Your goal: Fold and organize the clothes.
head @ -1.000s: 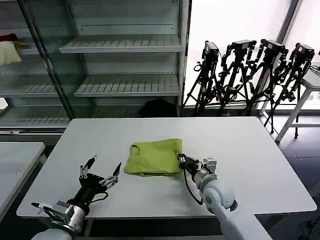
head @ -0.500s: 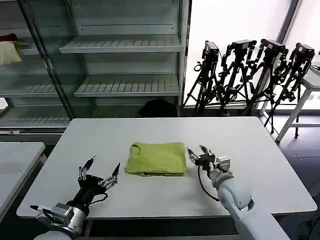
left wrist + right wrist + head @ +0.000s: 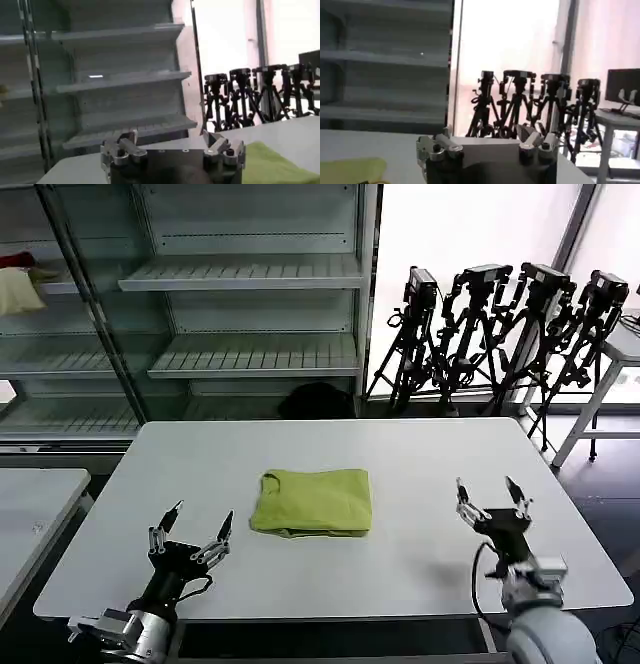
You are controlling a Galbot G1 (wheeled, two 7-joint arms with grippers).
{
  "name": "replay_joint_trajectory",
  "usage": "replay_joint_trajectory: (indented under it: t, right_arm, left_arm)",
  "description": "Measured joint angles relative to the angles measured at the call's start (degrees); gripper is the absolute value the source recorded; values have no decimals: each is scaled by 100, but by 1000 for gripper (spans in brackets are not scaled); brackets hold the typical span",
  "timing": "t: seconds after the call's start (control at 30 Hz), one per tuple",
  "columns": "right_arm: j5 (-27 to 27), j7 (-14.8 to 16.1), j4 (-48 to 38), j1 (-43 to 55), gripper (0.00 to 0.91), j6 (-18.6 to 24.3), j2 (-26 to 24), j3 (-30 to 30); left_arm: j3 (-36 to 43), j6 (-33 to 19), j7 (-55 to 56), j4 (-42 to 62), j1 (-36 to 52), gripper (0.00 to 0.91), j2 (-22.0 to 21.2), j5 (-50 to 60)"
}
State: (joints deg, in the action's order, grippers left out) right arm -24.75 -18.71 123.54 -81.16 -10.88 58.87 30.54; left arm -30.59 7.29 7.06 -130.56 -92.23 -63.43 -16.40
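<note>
Lay folded flat on the white table: lime yellow-green T-shirt, soft cotton, rough rectangle, rounded collar edge at its far left corner, layered fold line along the near edge. No print visible on the upper face. Table top smooth, matte, rounded corners.

Left gripper hovered over the near left part of the table, fingers spread wide, holding nothing. Shirt sat just ahead and to the right of those fingertips, apart, no contact. In the left wrist view, same gripper with metal finger bases either side of a black body, and a green corner of the shirt off beyond one finger.

Right gripper hovered over the near right part of the table, fingers also splayed, empty. Shirt well off to the left of those fingertips, clear gap of bare table between. In the right wrist view, gripper in black and silver, with a pale yellow-green edge of cloth low beside it.

Behind the table: metal shelving unit with slatted shelves, mostly bare; cream-and-red cloth bundle on a far left shelf. Row of black tripods by the window.
</note>
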Motion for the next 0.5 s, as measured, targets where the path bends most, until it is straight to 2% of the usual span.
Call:
replay_joint_trajectory:
  t: [0.33, 0.5]
  right_arm:
    - [839, -445, 479, -2048, 907, 1923, 225, 276]
    - [1113, -498, 576, -2637, 907, 2594, 249, 367]
  left_arm:
    - [-122, -709, 164, 52, -487, 907, 71, -25]
    - [-101, -907, 226, 77, -692, 907, 41, -20]
